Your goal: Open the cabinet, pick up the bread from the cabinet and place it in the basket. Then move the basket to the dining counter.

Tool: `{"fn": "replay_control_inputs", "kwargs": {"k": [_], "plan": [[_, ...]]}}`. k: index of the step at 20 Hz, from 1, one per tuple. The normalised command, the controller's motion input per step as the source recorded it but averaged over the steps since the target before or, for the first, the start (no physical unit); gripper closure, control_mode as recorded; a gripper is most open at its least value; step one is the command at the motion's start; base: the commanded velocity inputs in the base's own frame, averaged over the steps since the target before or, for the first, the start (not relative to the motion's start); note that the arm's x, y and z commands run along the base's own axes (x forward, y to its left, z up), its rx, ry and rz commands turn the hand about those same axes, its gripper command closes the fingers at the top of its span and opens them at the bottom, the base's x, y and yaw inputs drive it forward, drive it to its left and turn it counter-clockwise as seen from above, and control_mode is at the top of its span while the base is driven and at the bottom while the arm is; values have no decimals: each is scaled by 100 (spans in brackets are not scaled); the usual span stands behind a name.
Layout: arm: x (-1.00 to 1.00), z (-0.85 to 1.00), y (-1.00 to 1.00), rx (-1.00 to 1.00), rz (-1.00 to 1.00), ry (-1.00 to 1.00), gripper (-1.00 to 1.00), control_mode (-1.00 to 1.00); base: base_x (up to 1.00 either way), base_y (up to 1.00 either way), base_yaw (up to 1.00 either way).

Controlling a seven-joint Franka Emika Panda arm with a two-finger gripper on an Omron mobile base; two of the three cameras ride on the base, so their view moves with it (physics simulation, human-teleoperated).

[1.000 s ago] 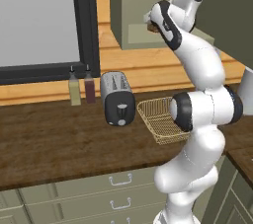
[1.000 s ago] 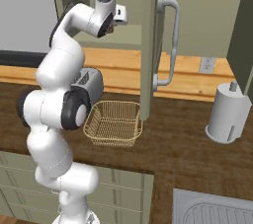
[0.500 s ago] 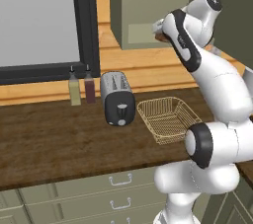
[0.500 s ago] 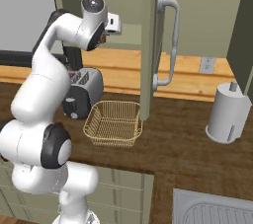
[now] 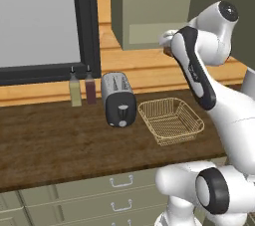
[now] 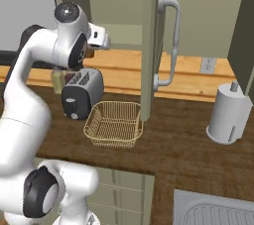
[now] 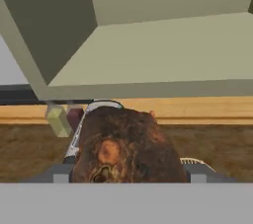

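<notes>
Bread point(image 7: 129, 146) clamped in gripper point(image 7: 129, 171) at cabinet point(image 7: 163, 45) shelf edge; basket point(image 5: 171, 120) directly below, around middle of worktop's depth.

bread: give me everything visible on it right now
The bread is a rounded, dark-brown bun with a rough, mottled crust and a lighter orange-tan patch near its front. In the hand view it sits between the gripper's fingers, apparently held, already outside the cabinet, whose bare shelf lies beyond it. The worktop and toaster top show underneath. In the left base view just a brown sliver of it peeks out at the hand.
</notes>
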Motion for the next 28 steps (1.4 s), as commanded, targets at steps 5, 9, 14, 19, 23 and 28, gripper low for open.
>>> {"fn": "replay_control_inputs", "kwargs": {"k": [5, 9, 14, 19, 23, 28], "plan": [[-100, -9, 0, 3, -15, 10, 100, -100, 0, 0, 0], [-64, -64, -3, 0, -13, 0, 100, -100, 0, 0, 0], [-54, -100, 0, 0, -7, 0, 100, -100, 0, 0, 0], [40, -96, -16, 0, 0, 7, 100, -100, 0, 0, 0], [68, -53, -24, -1, 0, 16, 100, -100, 0, 0, 0], [51, -68, -27, -3, 0, 7, 100, -100, 0, 0, 0]]}}
